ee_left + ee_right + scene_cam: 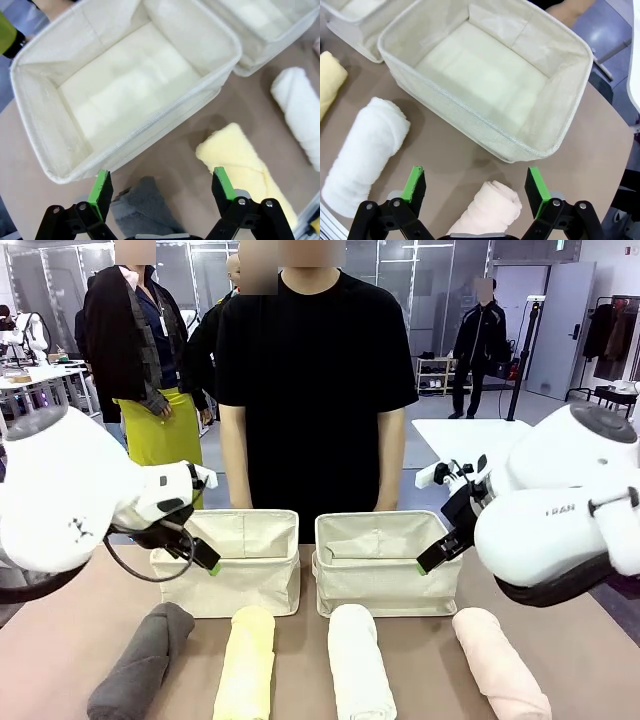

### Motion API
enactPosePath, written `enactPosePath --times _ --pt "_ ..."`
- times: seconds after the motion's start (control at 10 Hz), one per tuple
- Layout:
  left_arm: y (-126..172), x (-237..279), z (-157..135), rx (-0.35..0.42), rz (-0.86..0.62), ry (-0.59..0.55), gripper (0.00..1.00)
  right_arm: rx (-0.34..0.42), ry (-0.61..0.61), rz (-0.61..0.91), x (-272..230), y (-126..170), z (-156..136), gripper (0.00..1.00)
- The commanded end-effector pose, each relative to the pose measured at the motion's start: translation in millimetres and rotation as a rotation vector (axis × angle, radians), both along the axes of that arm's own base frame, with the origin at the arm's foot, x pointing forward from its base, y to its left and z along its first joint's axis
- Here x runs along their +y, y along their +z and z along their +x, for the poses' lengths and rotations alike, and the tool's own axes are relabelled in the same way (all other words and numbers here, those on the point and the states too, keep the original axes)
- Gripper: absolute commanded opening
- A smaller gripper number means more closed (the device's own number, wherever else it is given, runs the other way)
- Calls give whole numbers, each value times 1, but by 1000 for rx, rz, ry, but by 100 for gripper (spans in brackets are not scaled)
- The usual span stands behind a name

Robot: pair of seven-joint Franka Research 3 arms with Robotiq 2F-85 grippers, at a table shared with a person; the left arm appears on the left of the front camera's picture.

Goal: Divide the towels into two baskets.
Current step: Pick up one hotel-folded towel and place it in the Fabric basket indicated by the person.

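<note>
Front view: the left arm is brought in from the left with its wrist angled down, and the left gripper (200, 552) is held in the air over the near left corner of the left basket (250, 585). The right arm is mirrored on the other side, and the right gripper (438, 548) is poised over the near right corner of the right basket (380, 590).

In the left wrist view the jaws are seen spread wide, with nothing gripped or touched. Below them lie the end of the dark grey towel (140, 660) and, just beside it, the end of the pale yellow towel (247, 665). In the right wrist view the jaws are likewise spread wide and nothing is held. The end of the pale pink towel (500, 665) lies beneath them, with the white towel (360, 665) off to one side.

The four rolls are laid side by side on the brown table (305, 685), in front of the baskets — grey, yellow, white, pink from left to right. The two baskets are set just beside each other, and no towel is seen inside either. A person (315, 370) in a black shirt is stood at the far edge — arms hanging down.
</note>
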State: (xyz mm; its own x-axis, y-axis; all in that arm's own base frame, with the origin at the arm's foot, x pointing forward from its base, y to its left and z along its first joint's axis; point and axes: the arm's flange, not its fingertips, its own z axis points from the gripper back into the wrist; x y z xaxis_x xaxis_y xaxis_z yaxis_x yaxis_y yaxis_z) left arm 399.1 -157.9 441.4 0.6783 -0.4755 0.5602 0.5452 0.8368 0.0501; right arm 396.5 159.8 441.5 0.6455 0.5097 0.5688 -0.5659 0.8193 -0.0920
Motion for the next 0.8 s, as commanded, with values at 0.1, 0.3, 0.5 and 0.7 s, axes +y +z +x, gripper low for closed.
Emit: enactPosePath --times 0.1,0.3,0.5,0.7 --pt "47 48 -19 92 -232 -92 100 69 87 168 -20 39 -12 100" --pt "75 103 -31 209 -470 -235 100 185 115 416 -55 71 -27 100" --pt "75 148 -28 273 -745 -247 100 237 99 672 -93 82 -40 100" --pt "72 195 -33 256 -891 -148 100 207 34 904 -147 89 -60 100"
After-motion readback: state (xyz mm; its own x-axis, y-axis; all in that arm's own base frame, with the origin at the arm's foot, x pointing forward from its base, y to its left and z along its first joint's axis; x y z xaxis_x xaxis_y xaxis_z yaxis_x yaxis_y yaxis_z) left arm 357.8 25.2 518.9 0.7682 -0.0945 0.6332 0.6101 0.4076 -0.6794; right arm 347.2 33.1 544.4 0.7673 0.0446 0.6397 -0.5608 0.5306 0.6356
